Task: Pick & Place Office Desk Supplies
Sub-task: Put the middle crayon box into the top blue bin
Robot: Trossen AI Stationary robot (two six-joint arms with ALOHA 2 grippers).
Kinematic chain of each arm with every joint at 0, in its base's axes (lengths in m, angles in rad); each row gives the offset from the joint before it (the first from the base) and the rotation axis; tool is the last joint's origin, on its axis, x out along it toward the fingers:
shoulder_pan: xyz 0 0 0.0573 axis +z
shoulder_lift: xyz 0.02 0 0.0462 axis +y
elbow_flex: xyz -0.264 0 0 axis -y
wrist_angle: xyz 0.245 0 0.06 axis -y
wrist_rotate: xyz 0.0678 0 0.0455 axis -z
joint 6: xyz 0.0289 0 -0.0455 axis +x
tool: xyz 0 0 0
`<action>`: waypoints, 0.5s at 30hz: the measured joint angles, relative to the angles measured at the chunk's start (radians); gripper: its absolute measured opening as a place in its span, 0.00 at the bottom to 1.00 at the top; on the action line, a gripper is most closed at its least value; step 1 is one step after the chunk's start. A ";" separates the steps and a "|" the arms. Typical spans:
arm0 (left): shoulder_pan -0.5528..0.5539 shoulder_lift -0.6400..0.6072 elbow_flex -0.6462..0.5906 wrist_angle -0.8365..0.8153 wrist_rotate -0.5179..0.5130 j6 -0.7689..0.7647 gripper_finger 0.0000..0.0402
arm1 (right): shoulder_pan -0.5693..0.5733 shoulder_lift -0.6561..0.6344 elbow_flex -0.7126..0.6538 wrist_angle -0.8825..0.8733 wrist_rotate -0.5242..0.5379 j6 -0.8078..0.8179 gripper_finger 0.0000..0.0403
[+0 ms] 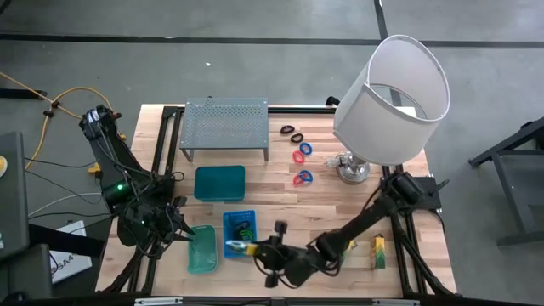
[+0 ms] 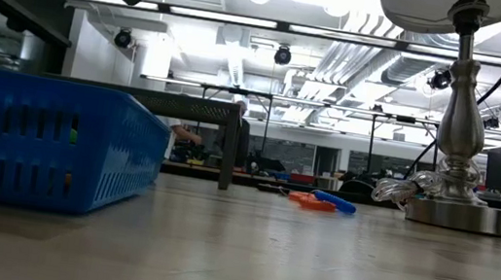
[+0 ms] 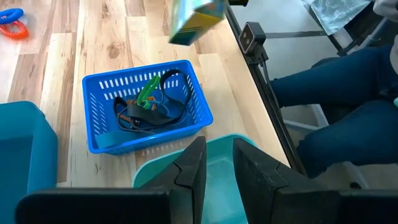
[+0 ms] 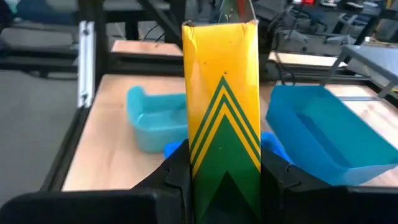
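Note:
My right gripper (image 1: 252,249) is shut on a yellow-green packet (image 4: 222,106), held over the near edge of the blue basket (image 1: 239,228). The basket holds black bands and a green piece (image 3: 148,106). My left gripper (image 3: 219,168) hovers open above the teal bin (image 1: 201,249) at the near left, with nothing between its fingers. Red and blue rings (image 1: 303,153) and black loops (image 1: 291,132) lie flat on the table farther back. A second packet (image 1: 378,252) stands at the near right. My right gripper pinches the packet's two narrow long sides near one end (image 4: 222,186) between its two fingers. The fingers come nearly level from the table's right and lie along the packet. Its far end sticks out past the fingertips. The packet is lifted clear above the basket.
A grey perforated rack (image 1: 225,126) stands at the far left of the table, with a teal tray (image 1: 219,183) before it. A white-shaded lamp (image 1: 391,93) stands at the far right. A seated person's legs (image 3: 348,93) show beyond the table's near edge.

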 joint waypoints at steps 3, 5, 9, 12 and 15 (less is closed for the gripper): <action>0.000 0.000 0.000 0.000 0.000 0.000 0.19 | -0.017 0.000 0.000 0.008 0.006 -0.001 0.24; 0.000 0.000 0.000 0.001 0.000 0.000 0.19 | -0.025 0.002 0.000 0.016 0.004 -0.009 0.24; 0.000 0.000 0.000 0.001 0.000 0.000 0.19 | -0.031 0.002 0.000 0.024 -0.007 -0.014 0.24; 0.000 0.000 0.000 0.001 0.000 0.000 0.19 | -0.034 0.002 0.000 0.023 -0.014 -0.012 0.24; 0.000 0.000 0.000 0.001 0.000 0.000 0.19 | -0.034 0.002 0.000 0.024 -0.020 -0.011 0.24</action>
